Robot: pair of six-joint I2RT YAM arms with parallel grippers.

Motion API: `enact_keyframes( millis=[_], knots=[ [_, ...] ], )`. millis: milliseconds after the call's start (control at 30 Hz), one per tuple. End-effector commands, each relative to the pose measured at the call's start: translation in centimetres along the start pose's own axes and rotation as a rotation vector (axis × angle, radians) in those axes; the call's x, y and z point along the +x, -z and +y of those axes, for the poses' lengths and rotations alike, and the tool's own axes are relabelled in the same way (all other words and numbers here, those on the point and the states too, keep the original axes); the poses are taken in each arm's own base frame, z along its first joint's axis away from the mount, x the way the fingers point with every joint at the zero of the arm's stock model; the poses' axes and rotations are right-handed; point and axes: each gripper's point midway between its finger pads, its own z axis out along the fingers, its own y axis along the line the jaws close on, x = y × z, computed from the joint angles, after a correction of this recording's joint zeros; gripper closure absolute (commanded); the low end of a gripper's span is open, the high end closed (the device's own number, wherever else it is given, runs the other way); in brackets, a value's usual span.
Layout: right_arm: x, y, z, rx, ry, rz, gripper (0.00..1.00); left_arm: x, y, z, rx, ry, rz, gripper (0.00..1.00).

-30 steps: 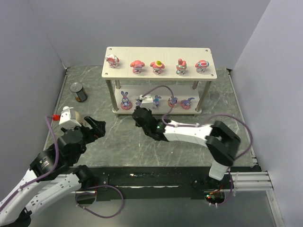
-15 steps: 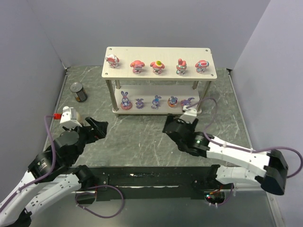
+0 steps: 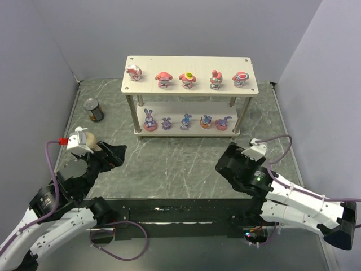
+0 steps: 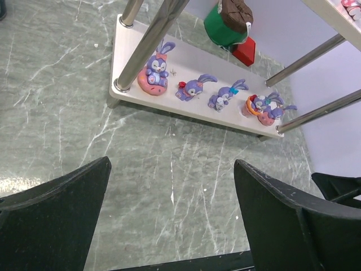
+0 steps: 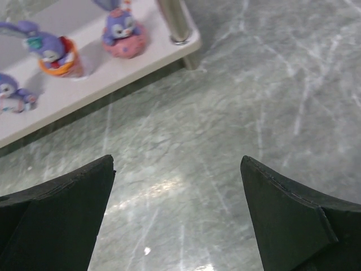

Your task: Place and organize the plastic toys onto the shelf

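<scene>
The shelf (image 3: 192, 61) stands at the back of the table. Several pink toys (image 3: 163, 78) line its top board, and several purple rabbit-eared toys (image 3: 185, 122) stand in a row on its lower board (image 4: 125, 63). My left gripper (image 3: 115, 153) hangs open over bare table at the near left, nothing between its fingers (image 4: 172, 164). My right gripper (image 3: 228, 161) is open over bare table at the near right, also holding nothing (image 5: 177, 159). The right wrist view shows the shelf's right end (image 5: 113, 70) with three purple toys (image 5: 121, 31).
A dark tin can (image 3: 93, 109) stands at the far left of the marble table. Behind the shelf the left wrist view shows a green and brown object (image 4: 228, 20) and a red block (image 4: 245, 49). Grey walls close in three sides.
My right gripper opened at the lower board, leaving a purple toy in the row, and drew back to the near right. The left arm shifted slightly.
</scene>
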Motion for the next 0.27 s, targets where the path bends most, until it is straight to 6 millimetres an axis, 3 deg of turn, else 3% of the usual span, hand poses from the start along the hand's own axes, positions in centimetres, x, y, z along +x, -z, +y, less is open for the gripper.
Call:
enact_keyframes(
  millis=[0, 233],
  knots=[
    [-0.72, -0.26, -3.03, 0.087, -0.012, -0.063, 0.00, -0.55, -0.18, -0.01, -0.014, 0.004, -0.021, 0.04],
    [-0.71, -0.40, -3.05, 0.079, -0.031, -0.063, 0.00, -0.71, -0.14, -0.10, -0.009, 0.003, -0.026, 0.04]
  ],
)
